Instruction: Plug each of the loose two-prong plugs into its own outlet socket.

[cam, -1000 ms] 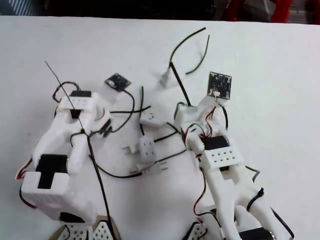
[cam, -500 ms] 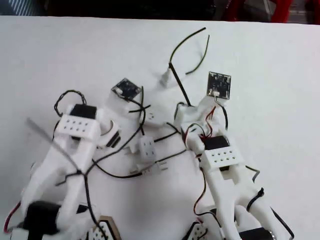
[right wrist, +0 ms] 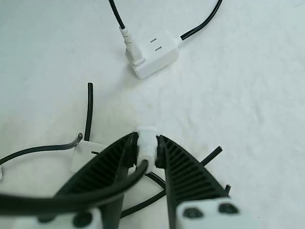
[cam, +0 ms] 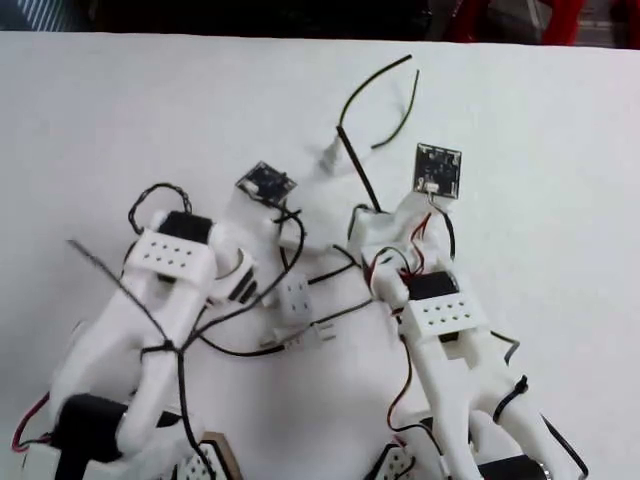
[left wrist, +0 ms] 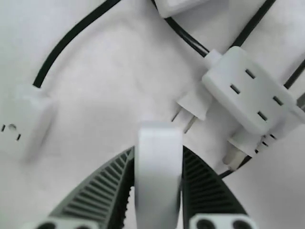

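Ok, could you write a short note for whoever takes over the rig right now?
Left gripper: shut on a white plug.
Right gripper: shut on a corded plug.
A loose plug lies beside the outlet block, prongs bare. A single socket lies beyond the right gripper, two slots free.
Done: neither held plug is in a socket.
Left: seat each plug in its own socket.

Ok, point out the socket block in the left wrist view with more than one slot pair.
The white block next to the loose two-prong plug: four slots show on its face. The smaller block across from it shows a single pair.
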Robot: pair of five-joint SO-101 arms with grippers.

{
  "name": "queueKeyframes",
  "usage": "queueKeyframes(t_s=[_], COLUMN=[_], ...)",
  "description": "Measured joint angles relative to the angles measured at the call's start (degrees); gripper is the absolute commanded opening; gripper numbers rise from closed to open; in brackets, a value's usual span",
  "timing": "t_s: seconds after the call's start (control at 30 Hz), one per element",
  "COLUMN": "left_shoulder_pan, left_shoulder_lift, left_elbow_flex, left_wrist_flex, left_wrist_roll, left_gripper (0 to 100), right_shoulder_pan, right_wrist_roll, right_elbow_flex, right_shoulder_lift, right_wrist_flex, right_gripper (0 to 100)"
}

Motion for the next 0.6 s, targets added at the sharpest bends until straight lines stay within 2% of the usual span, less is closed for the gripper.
queueKeyframes(t_s=[0.13,0.27,0.47,0.6], left_shoulder_pan=[-0.26,-3.96,-11.69,-14.86], left_shoulder_lift=[5.63,12.04,22.33,26.55], left_elbow_flex=[0.35,-0.79,-9.23,-13.80], left_wrist_flex=[-5.45,-8.62,-9.23,-9.23], left_wrist_roll=[-3.60,-5.19,-10.99,-11.43], left_gripper=[13,13,27,28], right_shoulder_pan=[0.09,0.00,0.09,-0.09], right_wrist_roll=[0.00,0.00,0.00,0.00], right_elbow_flex=[0.00,0.00,0.00,0.00], right_shoulder_lift=[0.00,0.00,0.00,0.00], right_wrist_flex=[0.00,0.00,0.00,0.00], right_gripper=[1.7,1.7,1.7,1.7])
